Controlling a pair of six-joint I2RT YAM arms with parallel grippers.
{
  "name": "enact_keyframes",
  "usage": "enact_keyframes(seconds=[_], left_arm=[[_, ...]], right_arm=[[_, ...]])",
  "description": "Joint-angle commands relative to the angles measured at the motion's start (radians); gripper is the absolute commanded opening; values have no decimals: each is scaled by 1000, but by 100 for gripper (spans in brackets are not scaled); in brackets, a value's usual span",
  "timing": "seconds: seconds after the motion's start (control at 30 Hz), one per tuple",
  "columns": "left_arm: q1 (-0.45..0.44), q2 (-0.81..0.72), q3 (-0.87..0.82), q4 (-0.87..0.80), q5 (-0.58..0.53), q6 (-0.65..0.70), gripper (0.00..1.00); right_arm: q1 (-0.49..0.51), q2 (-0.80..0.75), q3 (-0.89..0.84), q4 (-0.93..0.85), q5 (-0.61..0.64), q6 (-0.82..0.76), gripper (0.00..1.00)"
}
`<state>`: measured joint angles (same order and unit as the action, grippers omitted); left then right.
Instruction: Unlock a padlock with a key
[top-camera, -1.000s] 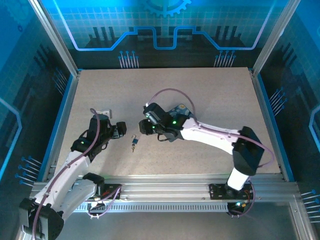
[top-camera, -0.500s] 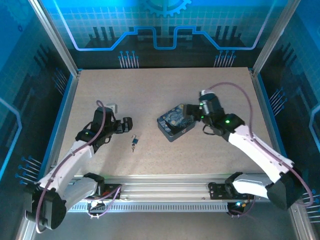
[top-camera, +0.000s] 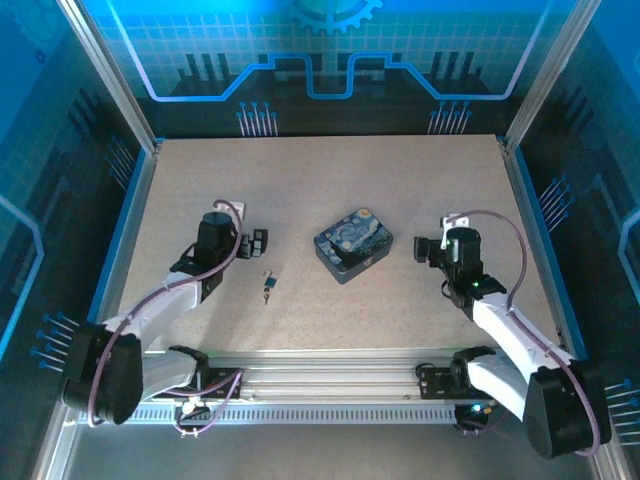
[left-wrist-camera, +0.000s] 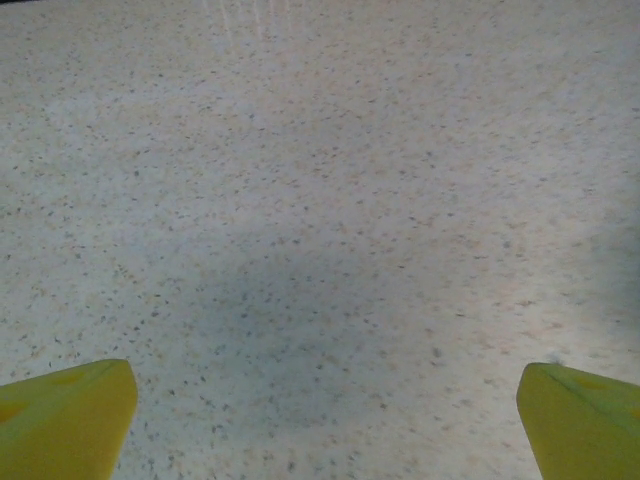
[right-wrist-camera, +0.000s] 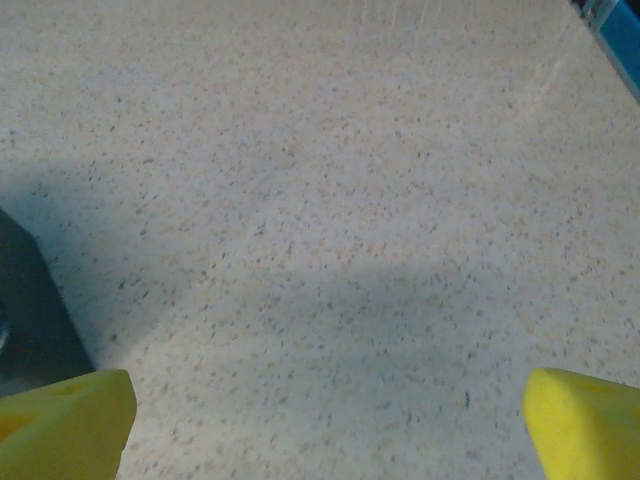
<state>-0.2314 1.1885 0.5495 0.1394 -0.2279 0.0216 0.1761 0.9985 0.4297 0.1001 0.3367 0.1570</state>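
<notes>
The left gripper (top-camera: 258, 240) is held wide, with nothing between its yellow fingertips (left-wrist-camera: 70, 415); in the left wrist view only speckled worktop (top-camera: 330, 180) is seen under them. The padlock (top-camera: 268, 286) is found near this gripper, a little nearer the arm bases and slightly to the right, lying on the worktop and untouched. Whether the key is set in it cannot be told, as the cluster is too small. The right gripper (top-camera: 422, 250) is likewise spread wide and empty, its fingertips (right-wrist-camera: 585, 420) being seen at the lower corners of the right wrist view. It is pointed toward the back of the worktop, beside the box (top-camera: 353, 244) printed with a blue night sky, near it but apart. The box is placed between the two grippers, to the right of the padlock and clear of it.
</notes>
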Motion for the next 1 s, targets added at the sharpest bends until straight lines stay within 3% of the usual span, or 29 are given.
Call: enact_keyframes(seconds=[0.0,0.17,0.3,0.5,0.53,0.6,0.7,0.83,0.97], left_arm=[[31,49,-108,287,-43,52,99],[77,102,-210,583,5,27,99],[92,155,-220,666,46,63,99],[112,330,-306,1037,-6,74,99],[113,360,-319,1090,-13,70,99],[114,416,-321,1161,-18,79,99],[120,388,-282,1044,-21,59,99],[168,368,-199,850,17,4,99],[201,365,-172,800,57,-23,99]], right_arm=[[-43,63,-77,408,-15,-105,100],[-80,169,-153,662,-57,-116,100],[-94,251,-160,743,-106,-123,100],[-98,465,-196,985,-125,-125,100],[-96,491,-181,995,-118,-130,100],[-94,467,-119,842,-98,-115,100],[-80,497,-19,686,-41,-109,100],[-83,499,-18,688,-60,-111,100],[-82,499,-19,691,-59,-114,100]])
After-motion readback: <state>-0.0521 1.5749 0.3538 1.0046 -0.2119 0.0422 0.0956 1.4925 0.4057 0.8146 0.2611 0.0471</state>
